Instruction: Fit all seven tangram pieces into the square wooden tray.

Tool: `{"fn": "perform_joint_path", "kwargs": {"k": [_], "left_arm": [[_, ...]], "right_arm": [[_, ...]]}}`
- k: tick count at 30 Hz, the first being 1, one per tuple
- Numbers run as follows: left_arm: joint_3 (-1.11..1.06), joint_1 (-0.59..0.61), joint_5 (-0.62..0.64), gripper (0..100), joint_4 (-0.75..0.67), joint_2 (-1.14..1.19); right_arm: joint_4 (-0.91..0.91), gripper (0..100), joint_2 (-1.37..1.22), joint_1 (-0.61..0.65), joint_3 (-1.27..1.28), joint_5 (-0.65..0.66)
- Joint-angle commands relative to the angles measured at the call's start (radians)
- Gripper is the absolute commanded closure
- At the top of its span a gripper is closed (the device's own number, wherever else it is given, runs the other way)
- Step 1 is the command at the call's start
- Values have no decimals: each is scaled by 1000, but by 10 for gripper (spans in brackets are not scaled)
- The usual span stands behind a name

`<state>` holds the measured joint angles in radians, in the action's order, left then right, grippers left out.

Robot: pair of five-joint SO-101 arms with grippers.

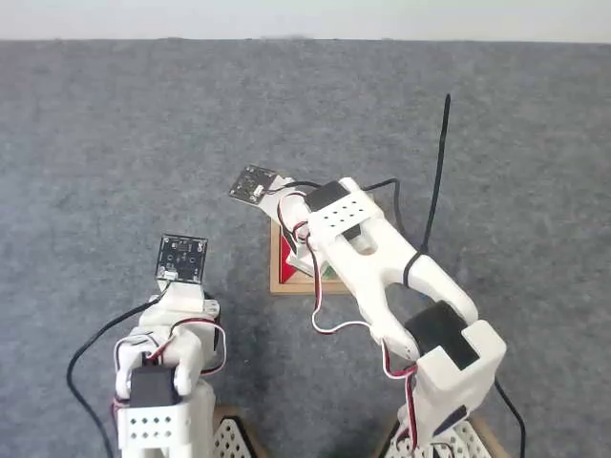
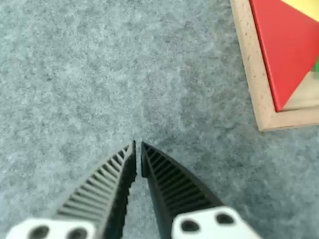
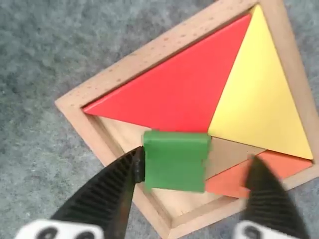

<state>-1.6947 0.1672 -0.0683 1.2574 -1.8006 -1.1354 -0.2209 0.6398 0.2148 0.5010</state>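
As the right jaws gaped, one touching the green piece [image 3: 174, 160], a nudge could jam it askew; left jaws sat closed.

We look down on the grey worktop [image 1: 143, 134] from a fixed camera high overhead, far enough off to take in both arms and the square wooden tray [image 1: 284, 284] under the right arm's gripper. From the left wrist we face along the left gripper [image 2: 138, 145], low and near the worktop, one tray corner just beyond its tips. From the right wrist we look steeply down past the right gripper [image 3: 195, 158], close over the tray. All three views share the tray; both wrist views share its red piece [image 3: 174, 94].
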Motion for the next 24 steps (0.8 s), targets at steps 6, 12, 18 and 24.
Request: {"fn": "perform_joint_path", "kwargs": {"k": [6,12,18,24], "left_arm": [[10,-5,-2,979,3,-17],[10,-5,-2,979,3,-17],[10,-5,-2,979,3,-17],[10,-5,-2,979,3,-17]], "right_arm": [[4,582,16,2,-21,8],[2,619,27,-62,-26,-18],[2,792,143,-180,-17,-92],[65,977,318,-211,195,-100]]}}
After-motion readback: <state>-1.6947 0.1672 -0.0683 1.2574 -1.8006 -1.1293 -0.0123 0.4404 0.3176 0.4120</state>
